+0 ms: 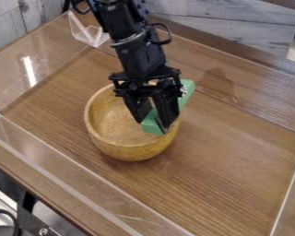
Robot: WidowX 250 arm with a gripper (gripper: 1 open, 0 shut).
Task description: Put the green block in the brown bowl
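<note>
Wood grain runs across your bench (236, 157), and at its far left you can see a clear raised edge catching glare along the border. Moving right, the bowl (103, 129) sits on the bench a little left of centre, a thick-walled light-brown wooden one with a pale, smooth inside that is bare on its left half. Over the bowl's right half you have the black arm reaching down from the top of the view, steeply tilted, with the tool (153, 120) low above the right rim. Its two dark fingers (170, 106) are drawn in but not fully shut, and between them you are gripping the block (157, 118), a flat bright green bar. The block stands tilted: its lower end dips inside the bowl near the right wall, while its upper end pokes out past the rim on the right, just beside the fingers. You cannot tell whether the lower end touches the bowl's inside. Further right the bench carries only grain and soft reflections, and along the far right edge you can see a pale wall behind the clear border.
</note>
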